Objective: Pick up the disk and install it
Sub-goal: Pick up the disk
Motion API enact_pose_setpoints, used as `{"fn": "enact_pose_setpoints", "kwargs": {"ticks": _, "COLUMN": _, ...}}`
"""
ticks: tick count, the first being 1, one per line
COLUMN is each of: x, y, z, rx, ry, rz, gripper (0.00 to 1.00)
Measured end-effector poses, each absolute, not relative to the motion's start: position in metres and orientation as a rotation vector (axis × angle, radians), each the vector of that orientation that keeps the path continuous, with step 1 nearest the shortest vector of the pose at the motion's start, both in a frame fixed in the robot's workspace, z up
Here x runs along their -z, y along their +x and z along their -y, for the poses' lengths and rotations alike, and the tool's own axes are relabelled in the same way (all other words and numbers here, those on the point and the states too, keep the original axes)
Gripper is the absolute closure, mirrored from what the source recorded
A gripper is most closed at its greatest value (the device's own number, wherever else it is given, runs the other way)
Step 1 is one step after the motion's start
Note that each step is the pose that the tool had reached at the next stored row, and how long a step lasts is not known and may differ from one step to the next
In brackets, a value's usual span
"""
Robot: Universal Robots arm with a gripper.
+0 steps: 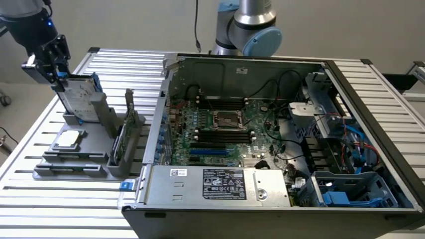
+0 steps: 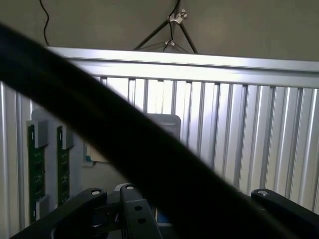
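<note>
**Desk:** Where is the disk?

**Me:** The disk (image 1: 79, 97) is outside the case (image 1: 164, 99), on the exterior view's left of it. It stands on edge in a grey rack (image 1: 66, 168). Blue frame shows along its top and along the side facing the case.

**Desk:** And the claw?

**Me:** I've got the gripper (image 1: 58, 74) at the disk's top edge, over the corner farthest from the case. On the wrist view the fingers (image 2: 279, 201) are spread wide and nothing is clamped. I can't tell whether a tip touches the edge.

**Desk:** How much room around it?

**Me:** Away from the case I see bare table (image 1: 40, 199) slats and open air. Toward the case it's tighter. A grey rack post stands just beside the disk, and a green card (image 1: 125, 133) stands upright near the case's wall. A chip (image 1: 69, 140) lies flat and low on the rack, about as far from the case as the disk.

**Desk:** What about inside the case?

**Me:** Its side is open upward. The board (image 1: 226, 124) takes the middle and a silver box (image 1: 219, 184) lies along the near edge. A cage (image 1: 352, 191) with blue parts sits in the near corner on the exterior view's right, and cables crowd that wall. An arm joint (image 1: 259, 39) stands behind the far wall.

**Desk:** Anything on the wrist camera?

**Me:** A dark blurred band (image 2: 124, 139) crosses it slantwise, and I can't tell what it is. Past it are slats and two green sticks (image 2: 35, 164) in the rack.
</note>
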State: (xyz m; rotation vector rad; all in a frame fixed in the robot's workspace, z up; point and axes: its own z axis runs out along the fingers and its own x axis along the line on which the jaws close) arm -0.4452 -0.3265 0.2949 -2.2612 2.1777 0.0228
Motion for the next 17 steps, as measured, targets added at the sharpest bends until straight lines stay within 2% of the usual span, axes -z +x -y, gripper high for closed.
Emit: {"fn": "enact_pose_setpoints", "kwargs": {"ticks": 17, "x": -0.2925, "y": -0.4467, "z": 0.3267, "rx": -0.029, "ry": -2.202, "rz": -2.231, "gripper": 0.46}}
